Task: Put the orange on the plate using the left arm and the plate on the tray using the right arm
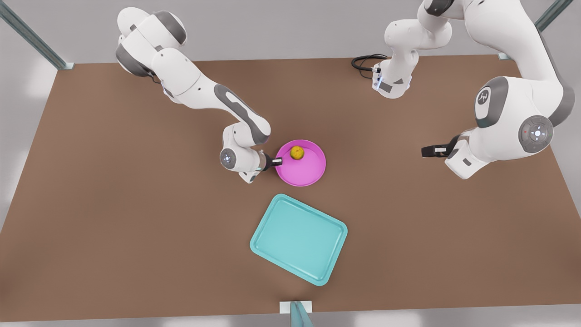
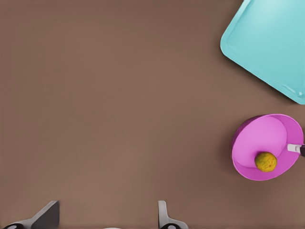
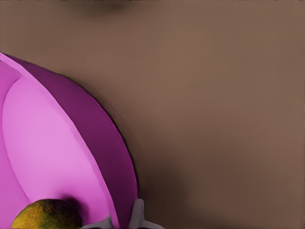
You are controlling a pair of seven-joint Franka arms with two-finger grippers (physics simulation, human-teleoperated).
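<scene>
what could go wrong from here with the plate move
The right gripper pinches only the plate rim on one side, so the plate may tilt or slip when lifted. The orange sits loose near that rim and could roll off. The tray lies angled, so the plate could catch its raised rim. The left gripper waits apart, open.

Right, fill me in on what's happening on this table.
The orange already sits in the pink plate, which is on the table beside the turquoise tray, not on it. The right gripper is at the plate's rim on the front view's left, its fingers straddling the rim, apparently closed on it. The left gripper waits open above bare table at the front view's right. Moving the plate onto the tray remains.
</scene>
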